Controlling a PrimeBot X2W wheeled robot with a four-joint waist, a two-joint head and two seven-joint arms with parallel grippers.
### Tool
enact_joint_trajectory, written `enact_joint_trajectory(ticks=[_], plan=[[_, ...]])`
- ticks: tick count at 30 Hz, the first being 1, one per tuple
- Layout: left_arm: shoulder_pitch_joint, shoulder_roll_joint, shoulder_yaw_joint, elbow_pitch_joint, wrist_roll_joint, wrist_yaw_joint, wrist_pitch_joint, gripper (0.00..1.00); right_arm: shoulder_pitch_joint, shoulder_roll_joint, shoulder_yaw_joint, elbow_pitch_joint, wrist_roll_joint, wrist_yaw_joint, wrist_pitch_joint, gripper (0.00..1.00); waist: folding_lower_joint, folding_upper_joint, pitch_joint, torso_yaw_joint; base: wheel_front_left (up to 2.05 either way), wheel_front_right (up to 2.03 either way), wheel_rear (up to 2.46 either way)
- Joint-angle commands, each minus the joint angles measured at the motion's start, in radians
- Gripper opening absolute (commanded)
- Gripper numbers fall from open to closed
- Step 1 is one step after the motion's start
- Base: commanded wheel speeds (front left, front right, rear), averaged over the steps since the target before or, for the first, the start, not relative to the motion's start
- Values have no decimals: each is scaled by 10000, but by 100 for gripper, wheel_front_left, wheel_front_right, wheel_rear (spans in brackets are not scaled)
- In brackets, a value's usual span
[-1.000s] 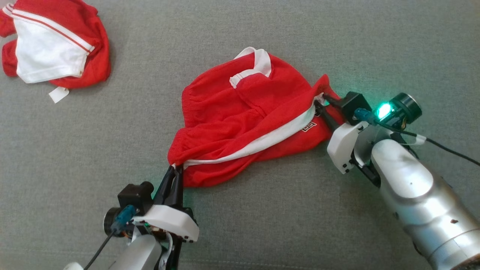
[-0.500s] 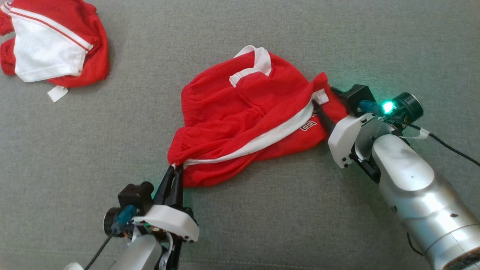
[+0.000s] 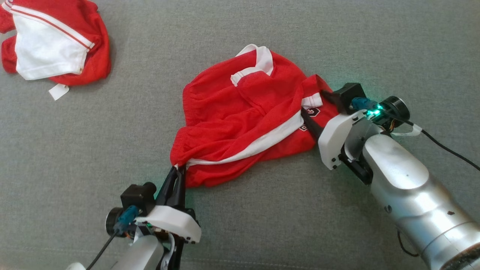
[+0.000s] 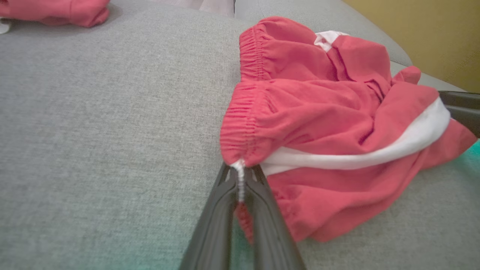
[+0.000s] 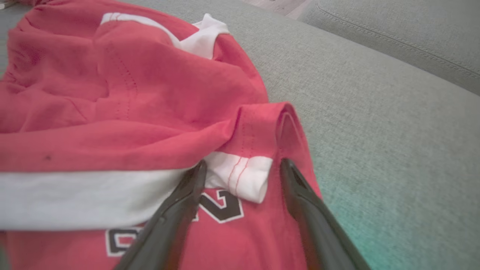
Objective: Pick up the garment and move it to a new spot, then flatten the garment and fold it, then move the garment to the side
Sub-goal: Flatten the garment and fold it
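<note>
Shorts, by the look of the gathered waistband (image 4: 250,56): the garment (image 3: 240,120) lies in a rumpled heap near the middle of the grey sofa cushion (image 3: 93,157), red with a white stripe (image 3: 258,144) running across it. It is bunched and doubled over itself, one leg folded up over the stripe, so it is far from flat.

At the heap's seven o'clock the left gripper (image 3: 176,175) has its jaws closed tight on the waistband corner, a bit of white cord pinched between them. At the three o'clock side the right gripper (image 5: 243,167) has its jaws spread wide, one on each side of the white hem corner (image 5: 243,176) just above the black lettering (image 5: 221,208). They rest against the cloth but grip nothing.

From where I stand this looks like the flattening step. The garment sits in its spot with one end anchored and the other end loose. The next move seems to call for the right jaws to take a fresh hold on that hem corner, or a better one nearby, and draw it out toward three o'clock against the left hold until the folded leg opens.

A second garment (image 3: 56,41), also red and white, lies well apart at ten o'clock.
</note>
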Motion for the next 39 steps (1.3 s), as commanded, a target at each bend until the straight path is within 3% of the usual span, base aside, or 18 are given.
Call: enact_joint_trajectory(ticks=[1,3,10,13,15,17,22,28,33,39], plan=[[-414,186,285,-211,-47,57,-138,0,-248,77,252,-264,177,75,74,99,0,0,1,6,0,0,0],[-421,189,278,-204,-53,58,-144,0,-295,17,430,-323,329,75,36,92,0,0,4,4,0,0,0],[-398,225,290,-201,-92,84,-166,0,-292,-43,634,-439,390,75,-181,88,0,0,-18,-66,0,0,0],[-388,257,302,-222,-112,96,-174,0,-184,-9,757,-481,548,75,-23,68,0,0,-12,-112,0,0,0],[-394,276,304,-239,-121,104,-176,0,-173,-24,842,-517,652,75,78,61,0,0,4,-134,0,0,0],[-408,290,302,-249,-126,113,-176,0,-187,-52,887,-555,725,75,86,44,0,0,13,-151,0,0,0],[-431,305,277,-244,-142,127,-171,0,-192,-127,884,-526,872,75,50,19,0,0,-19,-171,0,0,0],[-440,401,492,-591,30,232,-353,0,-12,-189,324,-737,1305,75,-420,1,0,0,-379,-236,0,0,0],[-406,673,786,-1437,294,325,-435,0,571,-599,-333,-1821,1915,75,-689,0,0,0,-1066,-382,0,0,0],[-249,1287,1041,-3006,579,555,-378,0,1788,-1351,-1480,-4273,2252,75,-359,0,0,0,-2118,-781,0,0,0]])
